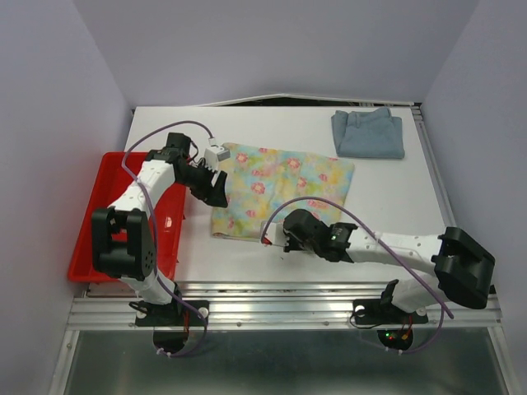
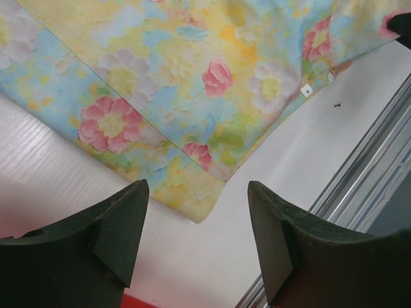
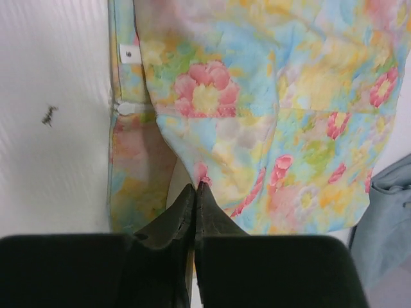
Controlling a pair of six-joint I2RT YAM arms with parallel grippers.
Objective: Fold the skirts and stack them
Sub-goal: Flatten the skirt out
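Observation:
The floral skirt [image 1: 280, 185] lies spread flat in the middle of the table, in pastel yellow, pink and blue. My right gripper [image 1: 280, 234] is at its near edge and shut on a pinch of the cloth. In the right wrist view the fingertips [image 3: 196, 186] meet on a raised fold of the floral skirt [image 3: 257, 115]. My left gripper [image 1: 216, 193] hovers open over the skirt's near left corner [image 2: 192, 205], with nothing between its fingers [image 2: 128, 224]. The denim skirt [image 1: 368, 134] lies folded at the far right, and its edge [image 3: 392, 212] shows in the right wrist view.
A red tray [image 1: 90, 222] sits at the table's left edge beside the left arm. The metal rail [image 1: 288, 296] runs along the table's near edge. Purple walls enclose the table on three sides. A small dark speck [image 3: 49, 115] lies on the white tabletop.

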